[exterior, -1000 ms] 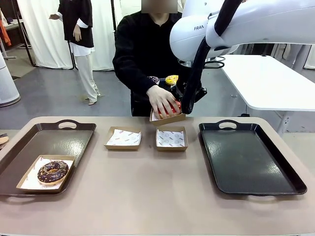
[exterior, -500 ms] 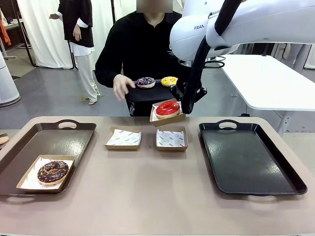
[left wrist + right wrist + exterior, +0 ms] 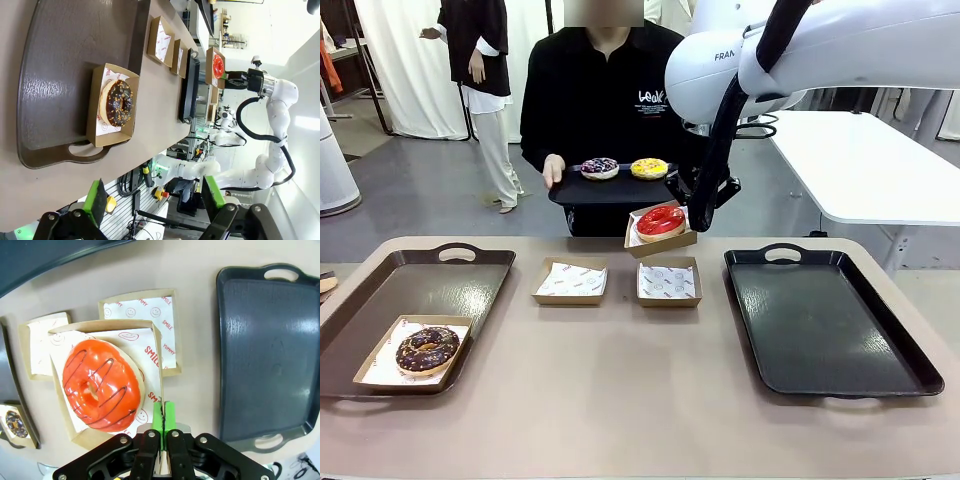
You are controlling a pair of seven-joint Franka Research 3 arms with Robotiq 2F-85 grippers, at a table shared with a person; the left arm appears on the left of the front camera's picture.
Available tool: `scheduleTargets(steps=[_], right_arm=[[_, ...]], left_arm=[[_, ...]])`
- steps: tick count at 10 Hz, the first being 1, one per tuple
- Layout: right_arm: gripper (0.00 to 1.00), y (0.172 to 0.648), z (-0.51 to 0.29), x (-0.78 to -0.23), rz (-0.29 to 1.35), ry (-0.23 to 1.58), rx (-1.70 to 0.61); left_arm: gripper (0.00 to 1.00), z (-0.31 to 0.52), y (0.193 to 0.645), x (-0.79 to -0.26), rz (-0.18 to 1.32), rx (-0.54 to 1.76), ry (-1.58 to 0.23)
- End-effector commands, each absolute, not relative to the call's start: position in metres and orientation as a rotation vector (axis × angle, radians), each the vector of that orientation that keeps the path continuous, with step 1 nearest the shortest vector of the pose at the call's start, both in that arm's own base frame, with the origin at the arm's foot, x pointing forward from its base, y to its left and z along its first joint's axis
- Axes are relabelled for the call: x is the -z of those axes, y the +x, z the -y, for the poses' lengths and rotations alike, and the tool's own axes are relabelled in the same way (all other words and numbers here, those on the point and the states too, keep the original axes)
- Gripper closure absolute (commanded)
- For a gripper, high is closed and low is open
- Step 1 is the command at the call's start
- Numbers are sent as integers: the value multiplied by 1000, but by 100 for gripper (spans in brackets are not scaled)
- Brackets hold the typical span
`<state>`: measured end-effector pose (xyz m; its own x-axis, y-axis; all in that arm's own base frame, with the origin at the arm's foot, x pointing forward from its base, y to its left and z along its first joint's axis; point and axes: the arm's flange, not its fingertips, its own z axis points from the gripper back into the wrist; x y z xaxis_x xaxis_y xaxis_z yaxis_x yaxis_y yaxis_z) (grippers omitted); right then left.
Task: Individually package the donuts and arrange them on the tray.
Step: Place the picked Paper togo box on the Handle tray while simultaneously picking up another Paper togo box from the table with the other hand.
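**Beige counter half dressed, one red donut riding in its box**

Beige counter (image 3: 620, 410) ran across the lower frame with a dark tray at each end. At lower left the chocolate donut (image 3: 427, 349) sat in its cardboard box (image 3: 378, 378) on the left tray (image 3: 440, 280), one package already placed, by my reckoning. Above it, the left gripper (image 3: 154, 197) hung with its fingers spread wide and nothing between them, probably waiting its turn.

Right of centre, the right gripper (image 3: 163, 412) had its green pads pressed together on the side wall of a lined box (image 3: 159, 360), pinching it so the red donut (image 3: 100, 385) rode inside, slightly tilted, above the two empty boxes (image 3: 570, 281) mid-counter. Gripping the wall kept the pads off the glaze. Bare at lower right lay the right tray (image 3: 820, 320), a likely destination.

At upper centre a person's hand (image 3: 553, 172) held a black tray (image 3: 610, 191) carrying the purple donut (image 3: 600, 167) and the yellow donut (image 3: 649, 167).
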<state>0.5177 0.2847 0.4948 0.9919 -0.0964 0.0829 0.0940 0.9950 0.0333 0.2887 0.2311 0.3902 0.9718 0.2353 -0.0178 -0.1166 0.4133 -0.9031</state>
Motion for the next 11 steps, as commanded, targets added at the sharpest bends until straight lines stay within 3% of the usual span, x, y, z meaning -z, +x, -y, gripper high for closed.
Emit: scheduleTargets(steps=[1, 4, 6, 7, 11], right_arm=[[100, 517, -283, -493, 88, 31, 101], [99, 518, -285, -495, 85, 29, 95], [99, 503, -257, -501, 107, 97, -168], [99, 491, -233, -510, 112, 111, -195], [99, 433, -127, -511, 66, 134, -82]], left_arm=[[0, -230, 285, -391, 134, -219, -1136], [0, -231, 289, -390, 118, -222, -1124], [0, -216, 305, -405, 115, -216, -1071], [0, -205, 317, -413, 83, -198, -1028], [0, -121, 386, -480, 49, -82, -825]])
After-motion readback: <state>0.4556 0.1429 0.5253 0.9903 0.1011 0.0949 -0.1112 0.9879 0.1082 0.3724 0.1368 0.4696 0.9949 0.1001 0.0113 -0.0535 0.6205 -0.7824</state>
